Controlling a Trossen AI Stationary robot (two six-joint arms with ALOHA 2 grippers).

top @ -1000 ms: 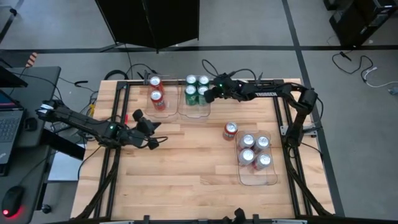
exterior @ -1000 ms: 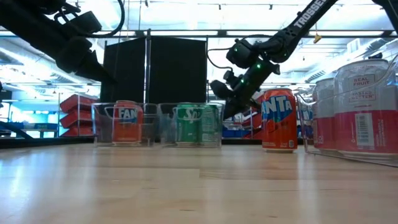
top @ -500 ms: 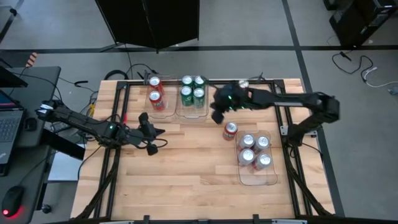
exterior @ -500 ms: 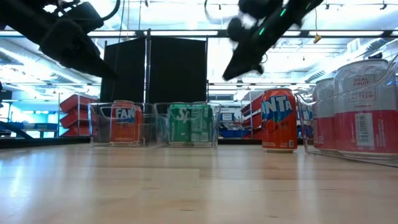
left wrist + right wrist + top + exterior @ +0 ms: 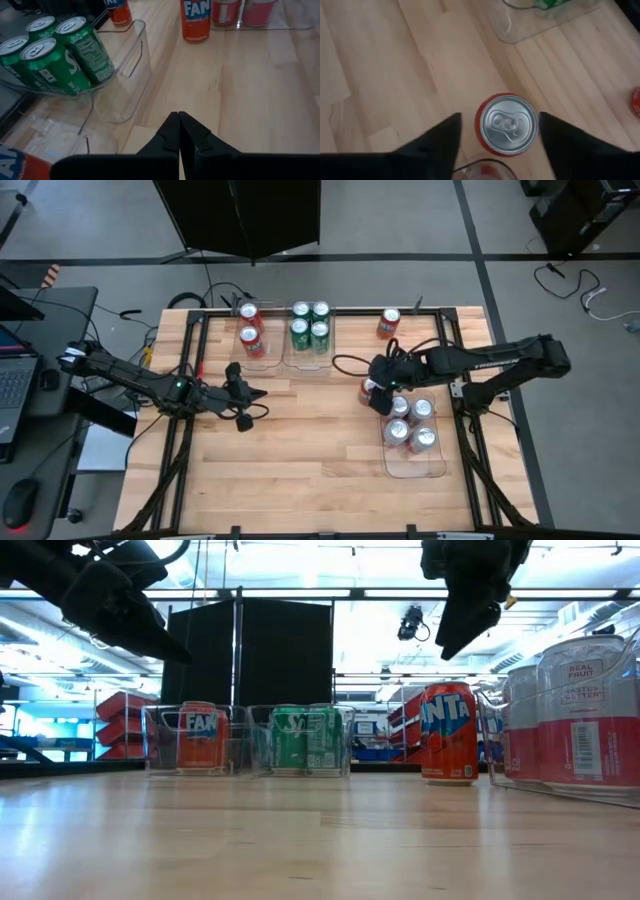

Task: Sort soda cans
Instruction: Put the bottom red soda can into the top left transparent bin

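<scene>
On the wooden table [image 5: 300, 440], the right gripper [image 5: 497, 131] hung open right over a red can [image 5: 507, 124]; the left gripper [image 5: 178, 131] was pinched together.

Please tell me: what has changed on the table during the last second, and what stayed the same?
The right gripper left the tray of green cans, came over the loose red can beside the tray of silver cans and opened. That can has not moved. The left gripper stayed shut, almost unmoved.

A robotics lab in a large open hall: a wooden tabletop [image 5: 300, 450] in a black metal frame [image 5: 190, 350] stands on grey floor, cables [image 5: 570, 280] trail about, a laptop [image 5: 15, 385] sits alongside, ceiling strip lights [image 5: 290, 592] overhead, red bins [image 5: 125, 710] shelved behind.
</scene>
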